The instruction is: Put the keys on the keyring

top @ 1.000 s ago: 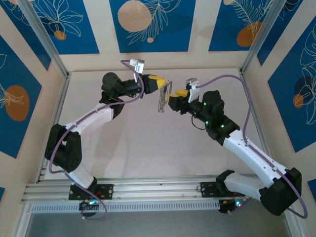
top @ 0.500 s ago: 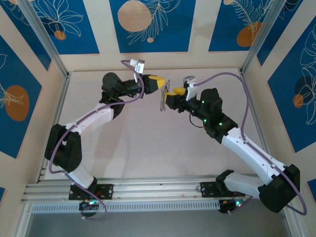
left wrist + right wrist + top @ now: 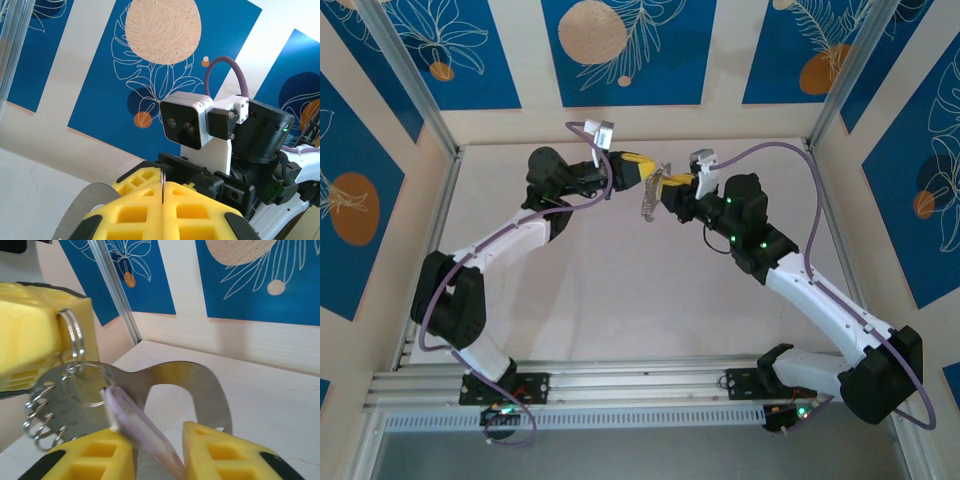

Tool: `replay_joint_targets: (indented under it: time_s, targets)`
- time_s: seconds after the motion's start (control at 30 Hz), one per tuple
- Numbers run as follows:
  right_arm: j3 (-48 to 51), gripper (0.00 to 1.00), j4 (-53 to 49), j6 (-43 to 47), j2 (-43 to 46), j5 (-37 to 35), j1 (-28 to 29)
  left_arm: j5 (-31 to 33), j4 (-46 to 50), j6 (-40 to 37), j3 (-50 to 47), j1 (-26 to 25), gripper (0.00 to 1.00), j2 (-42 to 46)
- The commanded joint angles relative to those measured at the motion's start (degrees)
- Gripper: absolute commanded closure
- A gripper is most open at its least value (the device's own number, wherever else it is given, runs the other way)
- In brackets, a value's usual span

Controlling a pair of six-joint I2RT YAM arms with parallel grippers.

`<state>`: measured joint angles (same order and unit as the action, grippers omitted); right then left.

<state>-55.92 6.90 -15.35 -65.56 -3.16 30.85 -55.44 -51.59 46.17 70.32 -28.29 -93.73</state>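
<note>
Top view: the right gripper [image 3: 670,184] has barely moved over the last second. It now sits tip to tip with the left gripper [image 3: 650,172] in mid-air above the far middle of the table. The keyring [image 3: 648,202] hangs at 6 o'clock below where they meet, in the same spot as before, and the left arm has not moved.

Left wrist view: the left gripper [image 3: 163,205] has its yellow pads pressed fully together on a thin metal edge of the keyring [image 3: 163,179]. The right arm's wrist camera [image 3: 186,120] faces it closely at 12 o'clock.

Right wrist view: the keyring's flat steel loop [image 3: 202,382] stands just ahead. A split ring [image 3: 75,340] at 10 o'clock runs into the left gripper's pad [image 3: 35,330], and small rings [image 3: 40,415] fringe the plate at 8 o'clock. The lilac key [image 3: 142,432] slants through the gap of the right gripper [image 3: 159,457]. The fingers have been narrowing but a gap remains, and I cannot tell whether they pinch the key yet.

In my judgement the approach is done and threading the key is about to start.
</note>
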Motion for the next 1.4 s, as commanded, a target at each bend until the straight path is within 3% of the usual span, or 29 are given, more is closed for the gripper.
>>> replay_joint_targets:
  time_s: [0.0, 0.33, 0.67, 1.37]
  targets:
    - [-1.21, 0.73, 2.01, 0.47, 1.31, 1.33, -0.7, -0.45, -1.88, -0.29, 1.37, -0.62, 1.0, 1.17]
    - [-2.09, 0.72, 2.84, 0.5, 0.17, 2.85, -0.69, -0.17, -1.84, -0.36, 1.22, -1.14, 1.0, 0.92]
    - [-2.24, 1.0, 2.62, 1.05, 0.86, 3.43, -0.79, -0.02, -1.26, -0.92, 1.48, -1.37, 1.0, 1.01]
    - [-2.97, 1.0, -0.35, 3.67, 4.55, 1.35, -2.69, -0.11, -0.65, -1.72, 1.13, -1.47, 1.0, 1.18]
